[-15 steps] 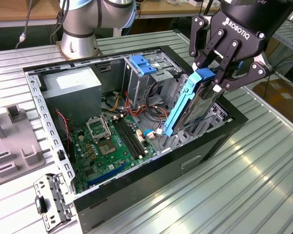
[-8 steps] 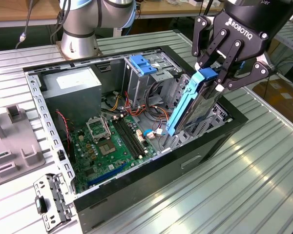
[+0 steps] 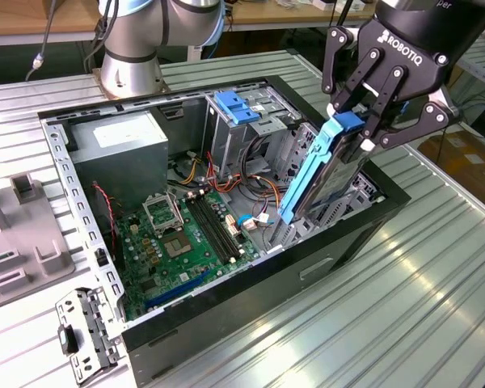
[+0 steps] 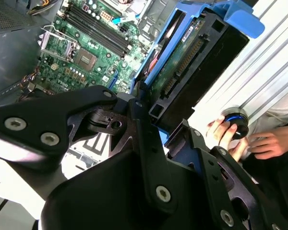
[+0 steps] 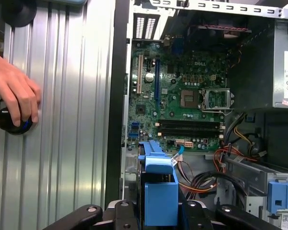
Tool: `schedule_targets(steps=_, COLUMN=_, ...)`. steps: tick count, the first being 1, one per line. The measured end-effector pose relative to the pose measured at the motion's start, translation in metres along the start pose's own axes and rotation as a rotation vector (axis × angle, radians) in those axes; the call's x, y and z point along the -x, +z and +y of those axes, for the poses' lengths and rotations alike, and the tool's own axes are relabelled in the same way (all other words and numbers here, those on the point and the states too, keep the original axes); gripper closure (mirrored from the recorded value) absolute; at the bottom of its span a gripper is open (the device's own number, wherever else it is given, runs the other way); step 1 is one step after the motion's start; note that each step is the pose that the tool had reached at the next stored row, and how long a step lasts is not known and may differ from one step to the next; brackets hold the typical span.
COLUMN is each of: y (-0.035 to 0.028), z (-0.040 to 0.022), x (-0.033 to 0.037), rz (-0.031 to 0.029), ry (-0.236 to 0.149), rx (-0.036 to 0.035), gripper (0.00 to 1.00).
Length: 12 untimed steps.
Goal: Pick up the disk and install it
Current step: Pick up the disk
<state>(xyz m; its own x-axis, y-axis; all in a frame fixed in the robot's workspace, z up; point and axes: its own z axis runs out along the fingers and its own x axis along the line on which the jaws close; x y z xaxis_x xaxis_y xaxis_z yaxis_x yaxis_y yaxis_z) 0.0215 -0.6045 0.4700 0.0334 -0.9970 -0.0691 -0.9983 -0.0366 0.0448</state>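
The disk (image 3: 322, 176) hangs steeply tilted, with its lower end dipping into the open computer case (image 3: 250, 311) on the exterior view's right. It has blue plastic side rails and a blue tab at the top. My gripper (image 3: 360, 129) is shut on its upper end, with black fingers on either side of the blue tab. The second wrist view shows the disk's (image 4: 194, 57) dark underside and connector edge, held by the gripper (image 4: 161, 132). Its blue rail (image 5: 159, 189) rises from between the fingers (image 5: 117, 211) in the first wrist view, above the case's interior.
Inside the case lie a green motherboard (image 3: 186, 234), a grey power-supply box (image 3: 117, 149), a drive cage with a blue bracket (image 3: 238, 107) and loose cables (image 3: 255, 194). A person's hand (image 5: 12, 93) rests on a black knob (image 5: 9, 122) on the ribbed metal table (image 3: 436, 267). The arm's base (image 3: 133, 56) stands behind.
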Motion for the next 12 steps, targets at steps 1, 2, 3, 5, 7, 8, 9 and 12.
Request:
schedule_targets(steps=1, y=-0.0001, z=-0.0017, x=-0.0002, rz=0.0001, ry=0.000, rx=0.0000, gripper=0.63)
schedule_targets(steps=2, y=-0.0001, z=-0.0027, x=-0.0002, rz=0.0000, ry=0.000, rx=0.0000, gripper=0.63)
schedule_targets(steps=3, y=-0.0001, z=-0.0037, x=-0.0003, rz=0.0001, ry=0.000, rx=0.0000, gripper=0.63)
schedule_targets(steps=5, y=-0.0002, z=-0.0059, x=-0.0005, rz=-0.0001, ry=0.000, rx=0.0000, gripper=0.63)
schedule_targets(steps=7, y=-0.0003, z=-0.0088, x=-0.0008, rz=0.0001, ry=0.000, rx=0.0001, gripper=0.63)
schedule_targets(steps=8, y=-0.0003, z=-0.0098, x=-0.0008, rz=0.0000, ry=0.000, rx=0.0000, gripper=0.63)
schedule_targets(steps=9, y=-0.0004, z=-0.0109, x=-0.0009, rz=0.0000, ry=0.000, rx=0.0000, gripper=0.63)
schedule_targets(steps=12, y=-0.0006, z=-0.0143, x=-0.0012, rz=0.0000, ry=0.000, rx=0.0000, gripper=0.63)
